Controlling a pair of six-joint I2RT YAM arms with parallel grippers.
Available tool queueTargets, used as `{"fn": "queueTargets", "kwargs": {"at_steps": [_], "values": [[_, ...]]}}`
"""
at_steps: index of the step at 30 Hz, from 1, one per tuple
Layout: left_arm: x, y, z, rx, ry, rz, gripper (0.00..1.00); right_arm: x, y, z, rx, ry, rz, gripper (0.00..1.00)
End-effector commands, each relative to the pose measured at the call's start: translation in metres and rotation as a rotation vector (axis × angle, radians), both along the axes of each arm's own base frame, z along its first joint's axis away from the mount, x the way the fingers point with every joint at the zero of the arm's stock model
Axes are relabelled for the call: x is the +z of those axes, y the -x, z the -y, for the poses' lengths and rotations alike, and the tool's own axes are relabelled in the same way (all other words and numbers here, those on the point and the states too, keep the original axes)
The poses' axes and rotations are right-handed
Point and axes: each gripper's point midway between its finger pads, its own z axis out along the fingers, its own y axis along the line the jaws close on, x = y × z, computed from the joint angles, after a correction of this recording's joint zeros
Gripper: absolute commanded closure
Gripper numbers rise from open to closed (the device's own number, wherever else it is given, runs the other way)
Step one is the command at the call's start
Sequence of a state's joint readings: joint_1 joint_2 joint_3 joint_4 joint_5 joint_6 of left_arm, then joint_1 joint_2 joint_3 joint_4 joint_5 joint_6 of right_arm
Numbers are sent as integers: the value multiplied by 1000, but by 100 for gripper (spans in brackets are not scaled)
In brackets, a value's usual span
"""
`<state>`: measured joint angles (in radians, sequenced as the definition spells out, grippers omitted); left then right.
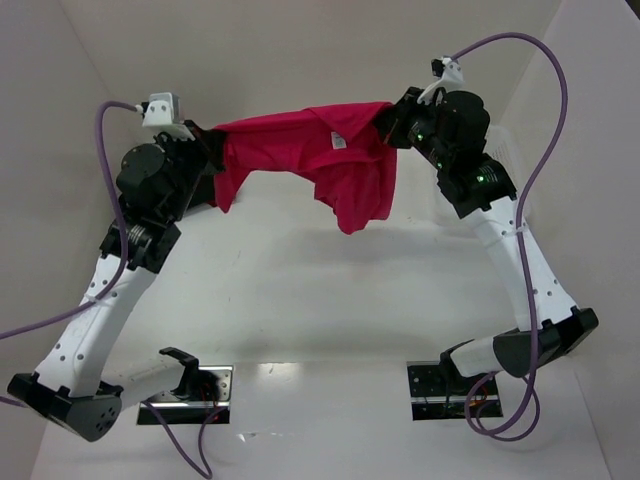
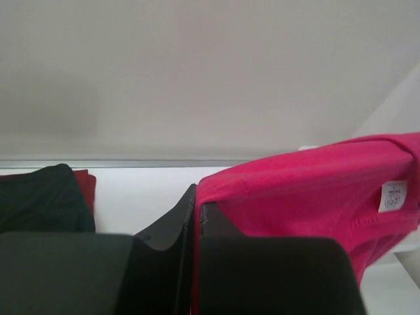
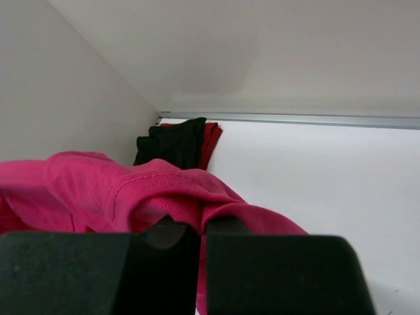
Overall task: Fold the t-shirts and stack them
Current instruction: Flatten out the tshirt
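White table [image 1: 320, 300] boxed in by plain white left wall [image 1: 40, 150], back wall [image 1: 300, 50] and right wall [image 1: 600, 130]. Metal strip [image 3: 295, 119] along the far edge. Soft light, glare [image 1: 290, 370] near the front.

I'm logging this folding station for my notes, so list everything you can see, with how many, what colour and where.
pink t-shirt: one, crimson-pink, held in the air between the two grippers, one part hanging down
label: one, white, on the pink t-shirt
black t-shirt: one, black, far corner of the table by the wall
dark red t-shirt: one, dark red, same corner, touching the black t-shirt
table: one, white, beneath everything
cables: two, purple, one trailing from each arm
left arm: one, white and black, base at the near edge
right arm: one, white and black, base at the near edge
left gripper: one, black, shut on the pink t-shirt
right gripper: one, black, shut on the pink t-shirt
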<state>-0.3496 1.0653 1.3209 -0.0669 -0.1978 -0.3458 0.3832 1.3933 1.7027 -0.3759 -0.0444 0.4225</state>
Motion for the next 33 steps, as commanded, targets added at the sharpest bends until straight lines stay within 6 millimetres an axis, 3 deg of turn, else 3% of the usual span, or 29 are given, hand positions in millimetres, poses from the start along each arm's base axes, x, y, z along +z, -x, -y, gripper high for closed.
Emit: {"fn": "queueTargets", "kwargs": {"at_steps": [1,3,4,5,6,7,9,10,12,13,15,17,19,20,21,22,23,26,27,28,31,33], "values": [[14,-17,-27,131,11,-5,100,10,-7,17,-18,-58,59,96],[16,-17,-15,73,47,-9,100,-7,-4,7,41,-75,28,85],[18,-17,-12,54,48,0,100,-15,-5,6,40,-70,10,85],[23,-14,-6,18,66,6,100,-31,-2,-7,115,-77,-23,61],[23,-13,-1,-8,63,6,100,-40,-4,-8,115,-74,-33,61],[23,-11,4,-39,84,2,100,-48,-1,-14,153,-85,-52,52],[25,-7,24,-148,109,-8,100,-69,-2,-21,181,-114,-101,52],[24,-7,34,-197,151,-35,100,-74,0,-28,217,-139,-125,60],[12,2,62,-341,214,-95,100,-76,2,-37,266,-167,-135,66],[-12,5,82,-386,268,-175,100,-73,-1,-42,289,-165,-153,51],[-30,3,86,-331,312,-216,100,-75,6,-45,319,-175,-190,43],[-31,0,81,-286,358,-214,100,-73,21,-49,364,-217,-211,37],[-23,1,79,-260,415,-189,100,-78,56,-81,501,-249,-189,20],[-15,2,79,-266,435,-173,100,-73,68,-89,522,-243,-154,6],[-7,-5,82,-266,436,-170,100,-86,79,-109,529,-176,-139,0],[-5,-6,88,-282,431,-182,100,-91,84,-118,517,-130,-134,0],[-16,-16,93,-272,407,-218,100,-96,87,-127,527,-51,-101,0],[-7,-25,97,-271,408,-215,100,-124,100,-145,477,65,-116,0],[-11,-29,96,-255,407,-222,100,-132,101,-143,444,84,-128,0],[-2,-31,92,-235,418,-194,100,-136,102,-139,414,102,-123,0],[0,-39,92,-216,429,-192,100,-150,97,-112,282,149,-99,0],[11,-39,96,-241,458,-186,100,-141,94,-104,237,172,-45,0]]}}
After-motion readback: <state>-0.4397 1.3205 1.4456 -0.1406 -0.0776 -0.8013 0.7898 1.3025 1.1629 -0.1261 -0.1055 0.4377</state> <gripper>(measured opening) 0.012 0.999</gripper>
